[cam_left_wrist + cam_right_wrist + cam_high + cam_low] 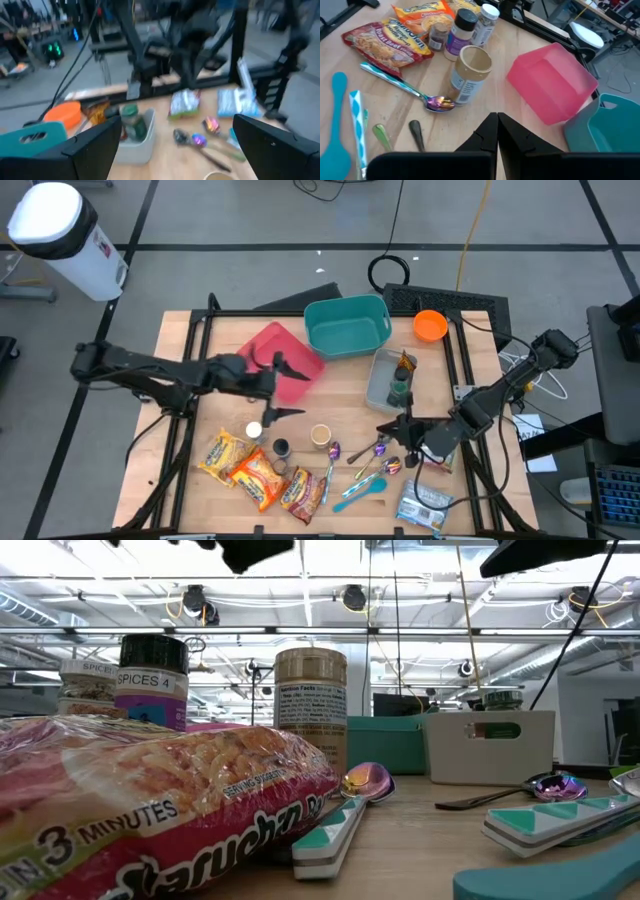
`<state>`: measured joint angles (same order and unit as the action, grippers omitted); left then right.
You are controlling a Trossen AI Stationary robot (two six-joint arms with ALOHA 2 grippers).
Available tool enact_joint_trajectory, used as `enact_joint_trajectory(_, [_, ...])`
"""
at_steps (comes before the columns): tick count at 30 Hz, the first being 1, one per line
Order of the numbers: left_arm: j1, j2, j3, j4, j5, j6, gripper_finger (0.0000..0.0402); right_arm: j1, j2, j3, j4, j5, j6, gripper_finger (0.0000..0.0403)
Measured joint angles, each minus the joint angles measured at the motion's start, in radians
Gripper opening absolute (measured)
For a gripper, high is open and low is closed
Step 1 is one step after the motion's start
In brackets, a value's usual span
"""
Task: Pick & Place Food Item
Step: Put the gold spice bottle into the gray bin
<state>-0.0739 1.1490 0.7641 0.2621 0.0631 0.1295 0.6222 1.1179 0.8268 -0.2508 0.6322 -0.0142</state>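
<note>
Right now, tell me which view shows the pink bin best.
The right wrist view: the pink bin is at the right, flat beside the teal bin. High view: partly under the left arm. Low view: barely a sliver. Left wrist: nothing.

Bright overhead light; left wrist view blurred

Three ramen packets (257, 472) lie flat at the table's front-left.

A pink plastic bin (284, 362), a teal plastic basket (347, 326), a grey rectangular tub (385, 378) and a small orange bowl (430, 326) are seen on the pale wooden desk (200, 420); orange-and-red noodle packets (257, 474) are patterned with yellow print.
</note>
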Motion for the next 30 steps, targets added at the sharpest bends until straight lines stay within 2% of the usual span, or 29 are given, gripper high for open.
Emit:
enact_joint_trajectory(6, [0.000,-0.040,-0.124,0.169,0.034,-0.117,0.0390,-0.031,0.000,0.000,0.010,-0.001,-0.002,0.0000])
enact_joint_trajectory(14, [-0.007,0.058,-0.136,0.185,0.041,-0.214,0.0390,-0.047,0.000,0.000,0.016,-0.004,-0.002,0.0000])
enact_joint_trajectory(17, [-0.031,0.109,-0.136,0.181,0.040,-0.186,0.0390,-0.047,0.000,0.000,0.015,-0.004,-0.002,0.0000])
enact_joint_trajectory(23, [-0.076,0.236,-0.136,0.235,0.041,-0.027,0.0390,-0.047,0.000,0.000,0.015,-0.005,-0.009,0.0000])
enact_joint_trajectory(27, [-0.084,0.303,-0.135,0.319,0.042,-0.045,0.0390,-0.047,0.000,0.000,0.014,-0.005,-0.009,0.0000])
enact_joint_trajectory(30, [-0.102,0.337,-0.134,0.315,0.030,-0.072,0.0390,-0.047,0.001,0.000,0.014,-0.005,-0.009,0.0000])
